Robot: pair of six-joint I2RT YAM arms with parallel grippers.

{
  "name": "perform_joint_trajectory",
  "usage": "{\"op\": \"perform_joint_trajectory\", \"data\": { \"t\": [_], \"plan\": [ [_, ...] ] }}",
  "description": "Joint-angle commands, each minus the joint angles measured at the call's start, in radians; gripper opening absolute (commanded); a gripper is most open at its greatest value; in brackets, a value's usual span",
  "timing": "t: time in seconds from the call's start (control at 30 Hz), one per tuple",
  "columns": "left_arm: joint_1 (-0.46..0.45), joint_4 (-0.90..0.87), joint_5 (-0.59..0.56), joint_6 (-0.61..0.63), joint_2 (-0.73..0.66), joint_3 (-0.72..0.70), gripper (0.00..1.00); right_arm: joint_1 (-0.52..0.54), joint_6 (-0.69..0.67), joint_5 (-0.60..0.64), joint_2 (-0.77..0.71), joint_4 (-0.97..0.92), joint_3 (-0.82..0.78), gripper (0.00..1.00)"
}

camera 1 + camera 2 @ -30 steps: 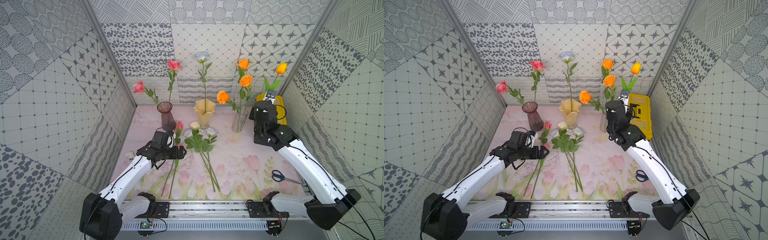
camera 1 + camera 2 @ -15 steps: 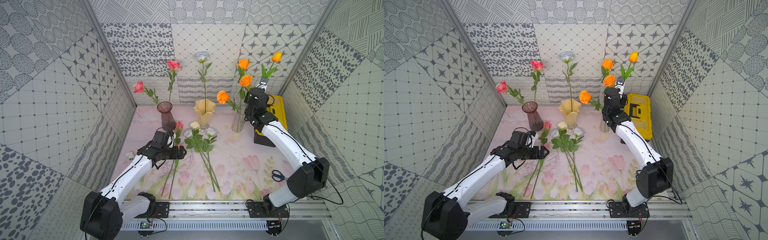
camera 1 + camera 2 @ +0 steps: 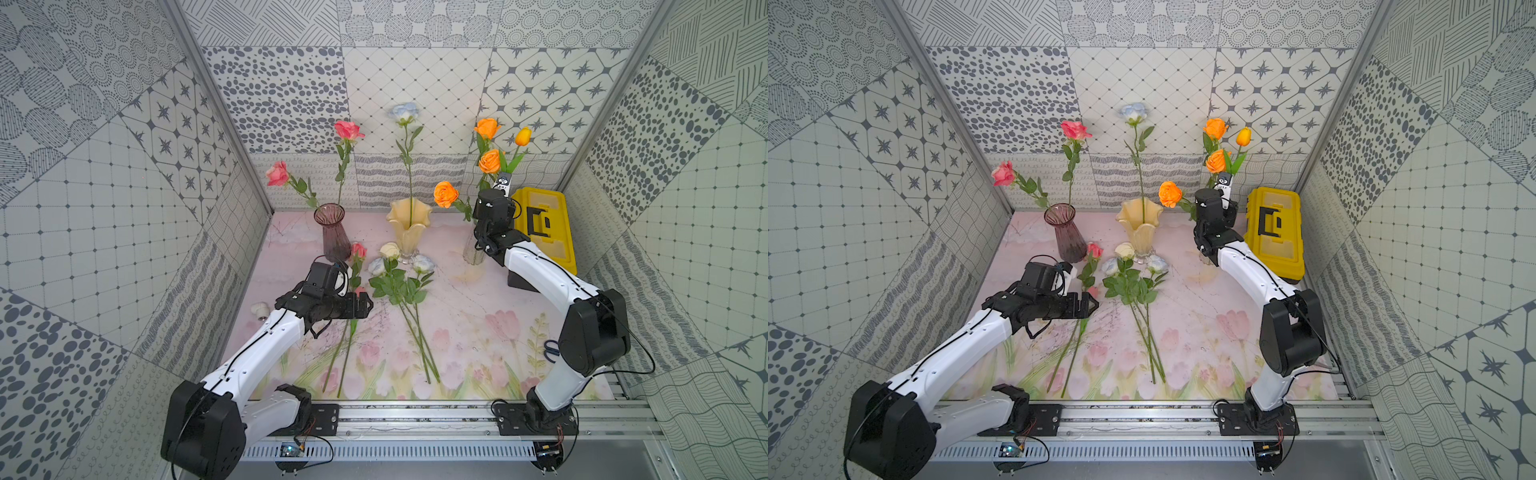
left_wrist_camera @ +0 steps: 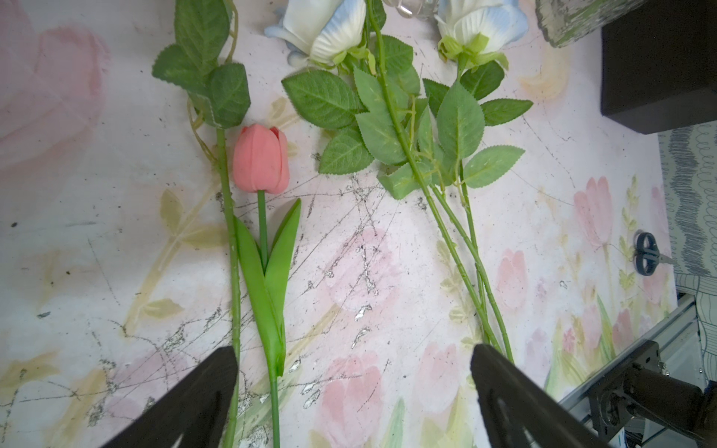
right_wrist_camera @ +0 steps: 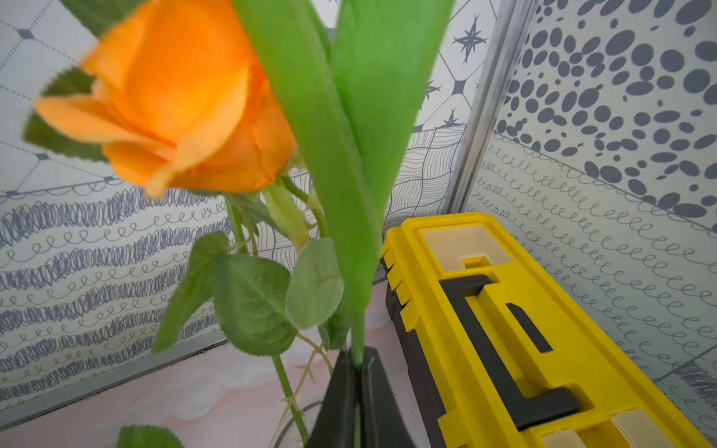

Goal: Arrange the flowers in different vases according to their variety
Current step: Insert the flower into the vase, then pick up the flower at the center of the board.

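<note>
My right gripper (image 5: 357, 360) is shut on the stem of the orange tulip (image 3: 523, 136), holding it upright over the clear vase (image 3: 473, 249) among three orange roses (image 3: 490, 160). The purple vase (image 3: 333, 232) holds two pink roses (image 3: 347, 129). The cream vase (image 3: 409, 226) holds one pale-blue rose (image 3: 404, 112). On the mat lie a pink rose (image 3: 358, 250), a pink tulip (image 4: 262, 159), one white rose and two pale-blue roses (image 3: 390, 250). My left gripper (image 4: 352, 349) hovers open above the pink stems, with the tulip's stem between its fingers and untouched.
A yellow toolbox (image 3: 544, 224) stands at the back right, close beside the clear vase and my right arm. Scissors (image 3: 550, 351) lie near the right front. A small white object (image 3: 260, 309) rests by the left wall. Patterned walls close in three sides.
My right arm has carried the orange tulip leftward from above the toolbox and lowered it in among the orange roses. The left arm has stayed still.
</note>
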Motion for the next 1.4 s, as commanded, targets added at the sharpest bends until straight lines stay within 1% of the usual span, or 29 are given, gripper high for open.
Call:
{"op": "perform_joint_trajectory", "data": {
  "t": [0.0,0.03,0.1,0.13,0.17,0.2,0.27,0.37,0.5,0.7,0.77,0.87,1.07,1.17,1.37],
  "plan": [
    [-0.003,-0.023,0.009,0.021,0.006,0.026,0.99,0.001,0.014,-0.028,0.002,0.048,-0.018,0.0],
    [-0.003,-0.022,0.009,0.021,0.006,0.026,0.99,0.002,0.012,-0.035,0.002,0.032,-0.015,0.07],
    [-0.004,-0.024,0.007,0.021,0.006,0.027,0.99,0.008,0.016,-0.04,-0.011,0.004,-0.022,0.41],
    [-0.003,-0.024,0.006,0.021,0.004,0.026,0.99,0.013,0.016,-0.041,-0.02,-0.006,-0.027,0.52],
    [-0.002,-0.025,0.006,0.02,0.005,0.028,0.99,0.022,0.009,-0.039,-0.034,-0.016,-0.031,0.6],
    [-0.004,-0.027,0.003,0.021,0.005,0.025,0.99,0.034,0.004,-0.029,-0.048,-0.027,-0.037,0.63],
    [-0.003,-0.03,-0.004,0.023,0.003,0.026,0.99,0.055,0.003,-0.022,-0.079,-0.051,-0.048,0.68],
    [-0.002,-0.034,-0.007,0.02,0.004,0.028,0.99,0.081,0.033,-0.031,-0.124,-0.132,-0.053,0.71],
    [-0.003,-0.051,-0.031,0.02,0.013,0.032,0.99,0.112,0.106,-0.089,-0.184,-0.278,-0.056,0.72],
    [-0.02,-0.114,-0.12,0.023,0.041,0.048,0.97,0.166,0.223,-0.187,-0.275,-0.453,-0.101,0.72],
    [-0.032,-0.143,-0.151,0.026,0.058,0.059,0.95,0.178,0.26,-0.232,-0.307,-0.488,-0.131,0.71],
    [-0.06,-0.176,-0.19,0.032,0.091,0.07,0.92,0.196,0.303,-0.267,-0.353,-0.532,-0.171,0.71],
    [-0.121,-0.263,-0.25,0.018,0.197,0.101,0.83,0.205,0.367,-0.346,-0.42,-0.585,-0.23,0.71],
    [-0.131,-0.293,-0.254,-0.009,0.217,0.101,0.78,0.212,0.372,-0.353,-0.439,-0.607,-0.242,0.71],
    [-0.166,-0.347,-0.243,-0.08,0.204,0.086,0.71,0.212,0.394,-0.368,-0.48,-0.626,-0.273,0.7]
  ]
}}
